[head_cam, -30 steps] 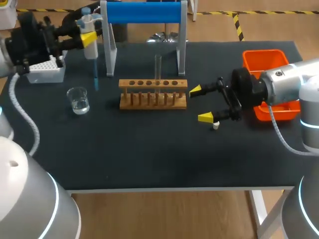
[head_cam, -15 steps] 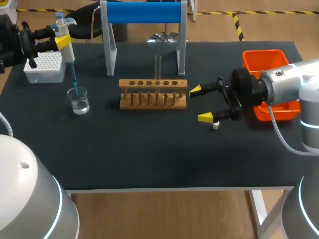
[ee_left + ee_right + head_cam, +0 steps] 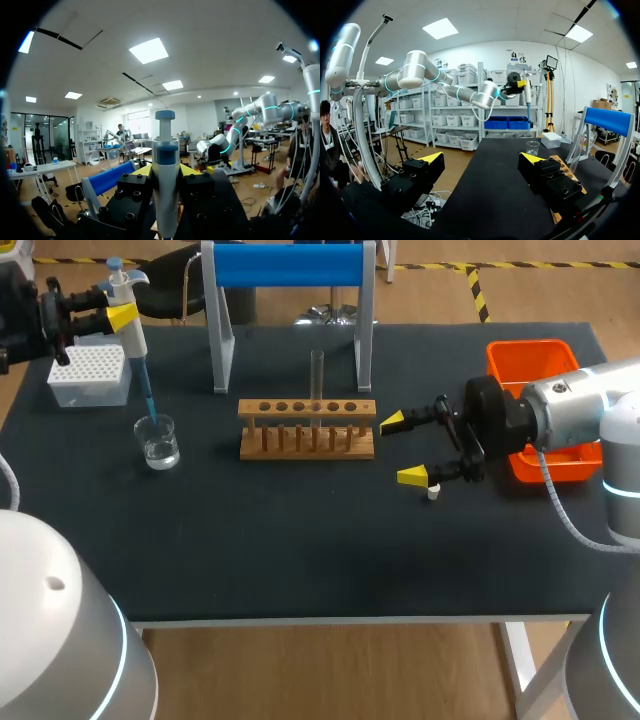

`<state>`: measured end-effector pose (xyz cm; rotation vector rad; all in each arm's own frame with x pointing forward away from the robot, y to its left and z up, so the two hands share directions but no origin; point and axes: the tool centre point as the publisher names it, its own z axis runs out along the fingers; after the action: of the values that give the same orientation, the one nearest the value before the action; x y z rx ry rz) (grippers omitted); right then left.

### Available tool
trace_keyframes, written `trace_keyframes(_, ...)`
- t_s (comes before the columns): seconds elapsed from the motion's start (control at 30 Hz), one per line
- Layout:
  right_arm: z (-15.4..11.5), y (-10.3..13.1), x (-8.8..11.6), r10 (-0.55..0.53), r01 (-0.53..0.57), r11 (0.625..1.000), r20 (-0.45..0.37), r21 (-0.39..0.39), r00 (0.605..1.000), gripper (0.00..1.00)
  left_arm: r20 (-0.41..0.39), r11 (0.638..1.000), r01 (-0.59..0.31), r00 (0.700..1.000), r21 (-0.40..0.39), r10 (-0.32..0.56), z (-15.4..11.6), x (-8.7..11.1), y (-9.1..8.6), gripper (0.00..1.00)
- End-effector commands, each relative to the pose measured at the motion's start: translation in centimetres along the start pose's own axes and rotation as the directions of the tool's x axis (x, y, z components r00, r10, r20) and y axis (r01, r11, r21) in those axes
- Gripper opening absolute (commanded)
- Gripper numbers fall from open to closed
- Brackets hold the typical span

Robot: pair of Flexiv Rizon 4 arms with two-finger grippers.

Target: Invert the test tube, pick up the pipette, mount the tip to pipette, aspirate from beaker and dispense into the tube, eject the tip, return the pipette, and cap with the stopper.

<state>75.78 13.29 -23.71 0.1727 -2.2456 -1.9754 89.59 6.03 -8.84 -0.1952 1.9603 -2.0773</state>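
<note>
Right, the left gripper (image 3: 118,317) is clamped on the white pipette with the blue plunger (image 3: 165,150). Its yellow fingers press the barrel from both sides, and the plunger stands up above them. A slim blue tip (image 3: 144,390) is mounted and hangs straight down below those fingers, its end inside the mouth of the small clear glass beaker (image 3: 158,442). Whether it reaches the water, I cannot tell.

So by my reading the tube is turned, the pipette is picked up, the tip is on, and aspirating is the step in hand. The clear glass test tube (image 3: 317,375) stands upright in the wooden rack (image 3: 307,430), well apart from the left fingers and just beyond the right ones. Dispensing, ejecting the tip, returning the pipette and capping are yet to come.

The right gripper (image 3: 403,448) hangs wide open with nothing between its fingers. The small white stopper (image 3: 433,493) lies on the black table (image 3: 300,550), just beside the nearer yellow fingertip and outside the gap. It is uncapped work, waiting.
</note>
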Motion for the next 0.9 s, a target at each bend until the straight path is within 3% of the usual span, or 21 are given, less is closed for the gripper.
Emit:
trace_keyframes(0.03,-0.1,0.1,0.1,0.000,0.000,1.000,0.001,0.002,1.000,1.00,-0.030,1.000,0.002,1.000,0.004,-0.002,-0.3,-0.8,0.5,0.00)
trace_keyframes(0.9,-0.1,0.1,0.1,0.000,0.000,1.000,0.001,0.002,1.000,1.00,-0.025,0.999,0.041,0.999,0.017,-0.041,-0.7,-2.5,1.4,0.00)
